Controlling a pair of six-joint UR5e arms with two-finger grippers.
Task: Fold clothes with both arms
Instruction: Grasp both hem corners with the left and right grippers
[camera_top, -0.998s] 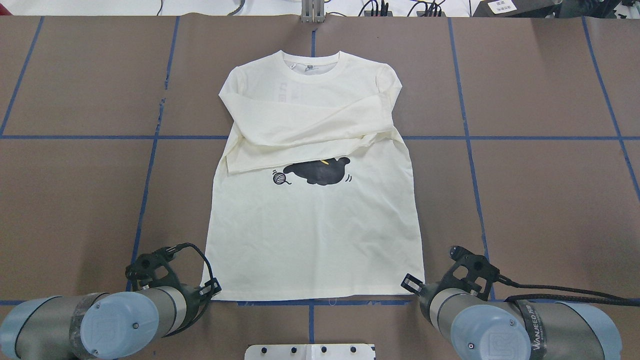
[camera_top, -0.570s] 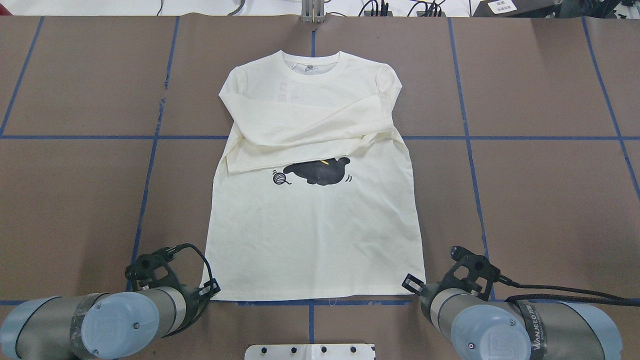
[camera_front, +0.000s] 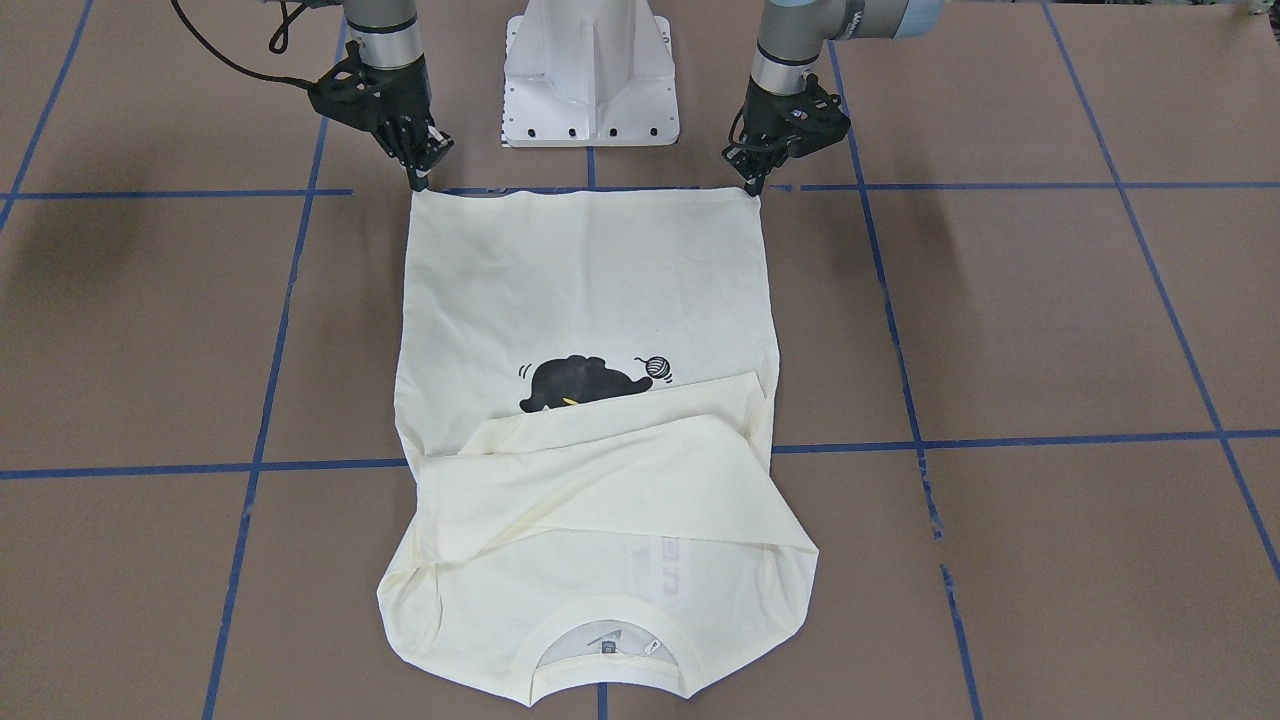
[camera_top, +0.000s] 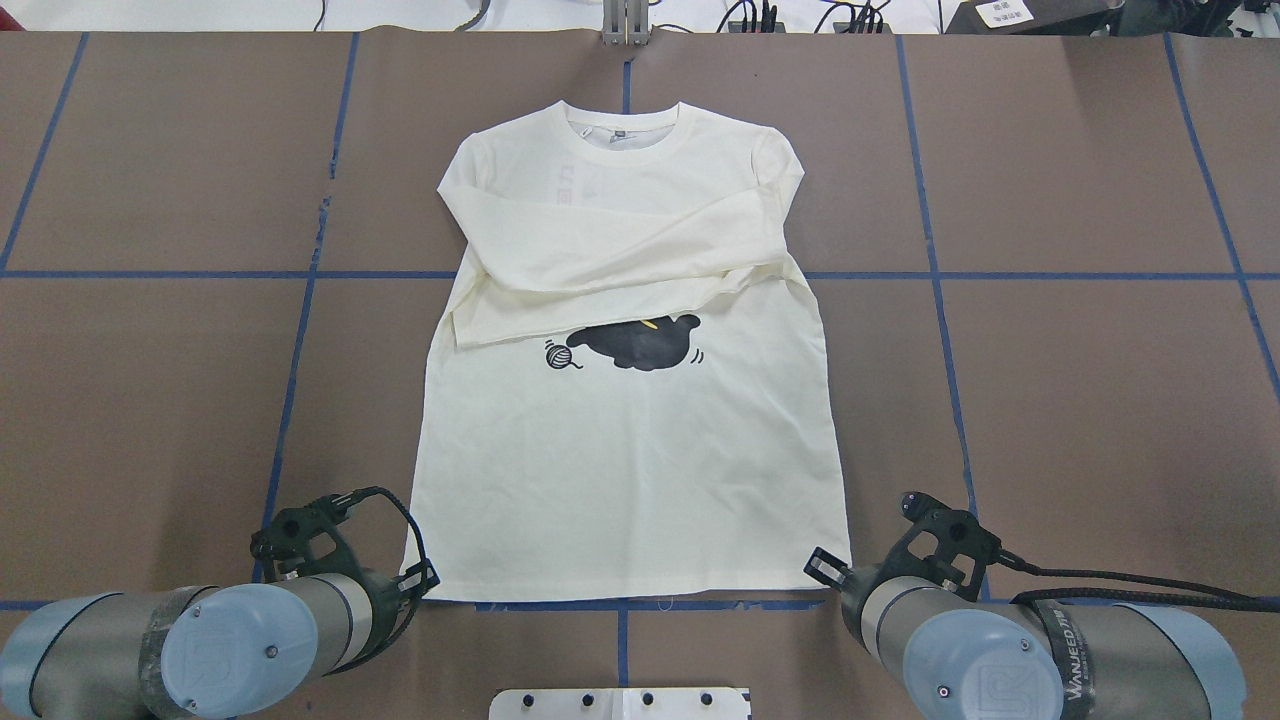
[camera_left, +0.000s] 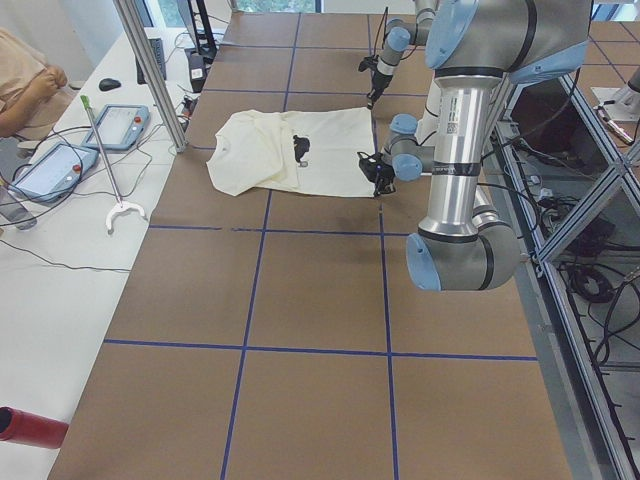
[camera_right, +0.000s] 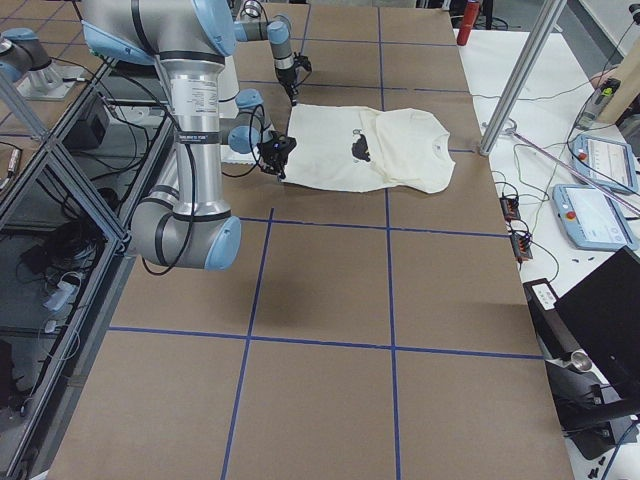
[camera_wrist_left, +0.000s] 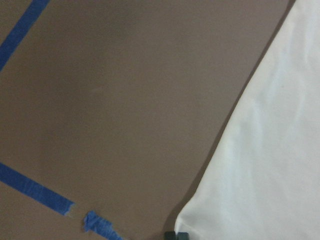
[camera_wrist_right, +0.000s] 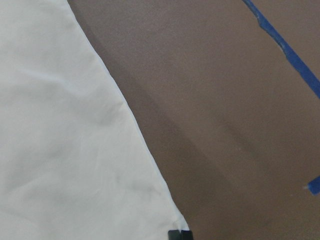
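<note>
1. Almost nothing has shifted in the last second. Both arms keep the same low pose, and only the near left hem corner has drawn in slightly toward the left claw (camera_top: 420, 578). This suggests the grasp is settling and the lift has not yet begun.
2. The left claw's fingers are drawn together right at that corner. Its wrist view shows the tip meeting the cloth's point, so it appears to be pinched onto the hem.
3. The right claw (camera_top: 825, 567) mirrors this at the near right hem corner. It is likewise closed, seemingly on the fabric edge.
4. The T-shirt (camera_top: 620, 480) lies flat and front up in the middle of the tabletop (camera_top: 1080, 400), with the hem near and the collar (camera_top: 625, 130) far.
5. Both sleeves (camera_top: 600, 270) are folded across the chest and cover the top of the black cat print (camera_top: 640, 345).
6. The cloth is a thin, matte cream knit with faint creases and a ribbed round neck. Its body widens toward the hem. Being limp, it will likely sag between the two held corners when raised.
7. The tabletop is dull brown and gridded with blue tape lines (camera_top: 290, 400).
</note>
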